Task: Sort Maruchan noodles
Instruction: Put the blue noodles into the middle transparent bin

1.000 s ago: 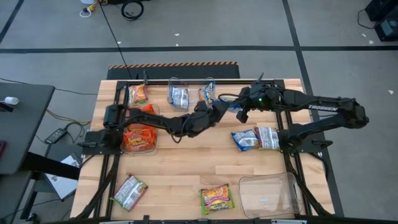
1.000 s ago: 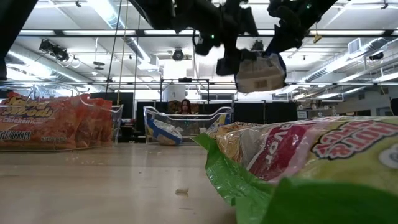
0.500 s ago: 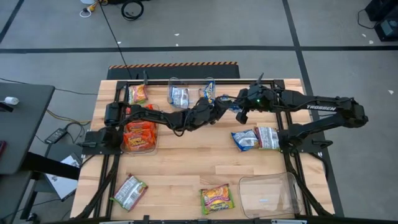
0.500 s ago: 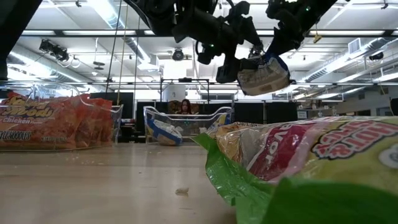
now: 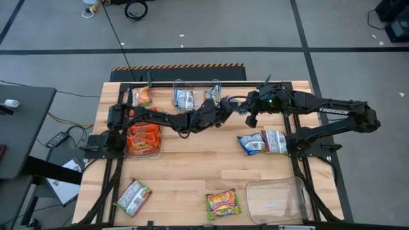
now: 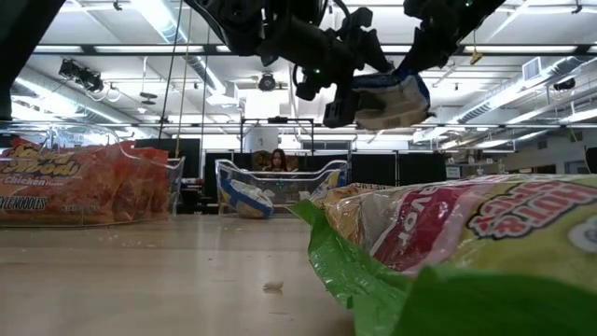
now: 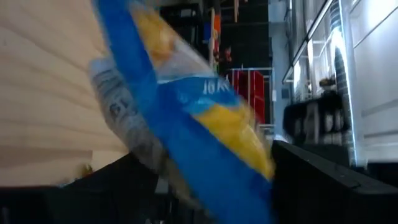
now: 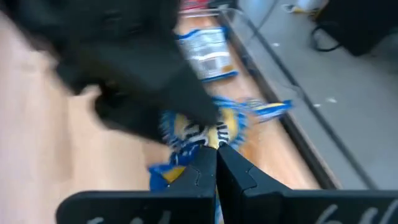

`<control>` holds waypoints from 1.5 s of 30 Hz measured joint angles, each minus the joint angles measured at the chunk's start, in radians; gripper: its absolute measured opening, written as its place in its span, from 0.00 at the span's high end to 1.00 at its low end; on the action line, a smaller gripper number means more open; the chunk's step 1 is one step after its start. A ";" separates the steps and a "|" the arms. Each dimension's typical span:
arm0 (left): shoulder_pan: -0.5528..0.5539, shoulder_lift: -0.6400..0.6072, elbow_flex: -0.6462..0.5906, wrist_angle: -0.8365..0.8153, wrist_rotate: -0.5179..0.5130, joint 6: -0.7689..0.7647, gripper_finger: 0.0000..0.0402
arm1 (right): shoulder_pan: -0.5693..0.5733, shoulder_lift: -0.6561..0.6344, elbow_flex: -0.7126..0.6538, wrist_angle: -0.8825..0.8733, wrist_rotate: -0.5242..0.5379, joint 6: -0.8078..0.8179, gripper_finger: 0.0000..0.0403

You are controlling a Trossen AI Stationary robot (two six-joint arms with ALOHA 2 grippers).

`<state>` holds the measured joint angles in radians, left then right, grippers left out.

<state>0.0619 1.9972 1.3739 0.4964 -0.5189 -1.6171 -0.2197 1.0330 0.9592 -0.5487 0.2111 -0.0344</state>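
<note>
Table (image 5: 192,166) far edge: held packet (image 5: 238,107)

Blue-yellow noodle packet (image 5: 238,107) held aloft, other packets (image 5: 262,142) scattered on table

blue-and-yellow packet (image 7: 186,118) blurred, cut off at frame edges in left wrist view, print unreadable | same packet half hidden behind left arm (image 8: 124,81) in right wrist view | yellow-green packet (image 6: 448,252) out of focus, cropped by low view's edge | far tray (image 6: 280,187) contents too small to tell
</note>
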 joint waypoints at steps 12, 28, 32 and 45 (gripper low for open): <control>0.033 -0.001 0.000 0.033 0.074 0.146 0.25 | 0.001 0.003 0.000 0.051 -0.105 0.066 0.99; 0.016 -0.004 0.003 0.011 0.111 0.340 0.53 | 0.005 0.029 0.000 0.065 -0.169 0.121 0.82; 0.015 -0.004 0.003 0.003 0.112 0.404 0.66 | 0.006 0.006 0.002 0.036 -0.197 0.162 0.71; 0.088 -0.148 0.000 -0.209 0.161 0.651 0.66 | 0.038 -0.160 0.311 -0.345 -0.243 0.139 0.63</control>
<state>0.1499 1.8497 1.3743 0.2876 -0.3582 -0.9665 -0.1814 0.8732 1.2706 -0.8936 -0.0319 0.1046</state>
